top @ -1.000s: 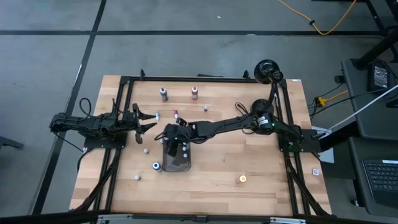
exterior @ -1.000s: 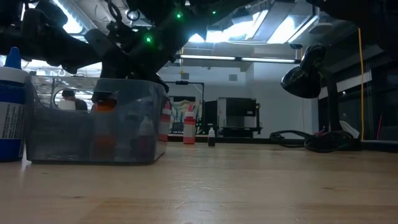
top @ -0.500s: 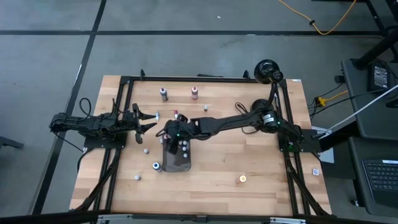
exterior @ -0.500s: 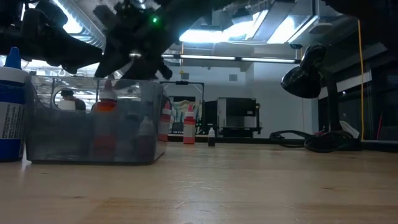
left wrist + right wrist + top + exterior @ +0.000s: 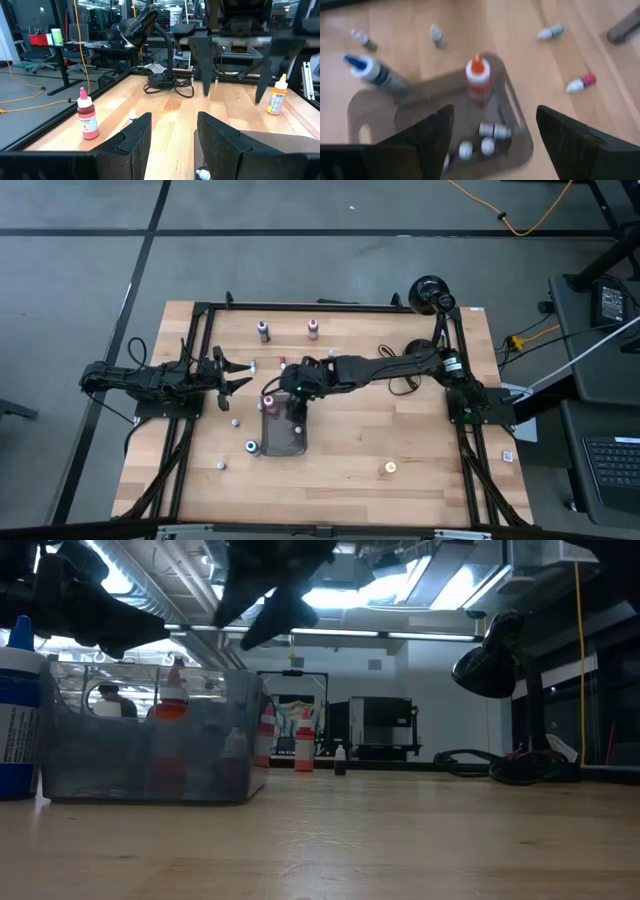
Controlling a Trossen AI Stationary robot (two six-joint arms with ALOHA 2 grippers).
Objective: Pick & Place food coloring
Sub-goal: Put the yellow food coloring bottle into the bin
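Observation:
The food coloring bottles are scattered over the table. An orange-capped bottle [image 5: 479, 82] stands upright on its base in the dark grey tray [image 5: 517, 117], with several tiny white-capped bottles [image 5: 492, 131] lying on the tray's floor. My right gripper [image 5: 495, 110] [image 5: 270, 600] is open and empty, hovering above the tray's far end [image 5: 290, 392]. In the low view it hangs well above the tray. My left gripper [image 5: 240, 375] waits open over the table's left side, left of the tray.
A blue-capped bottle [image 5: 375, 72] stands beside the tray. Loose small bottles sit near the far edge [image 5: 263, 330] [image 5: 313, 330] and around the tray [image 5: 235, 420] [image 5: 221, 465]. An orange one [image 5: 390, 468] is on the right. A black lamp [image 5: 430, 292] stands at the far right corner.
My right gripper has risen up out of the tray and drawn back toward the table's far and right side. The orange-capped bottle stays upright in the tray where the gripper was. My left arm has kept still.

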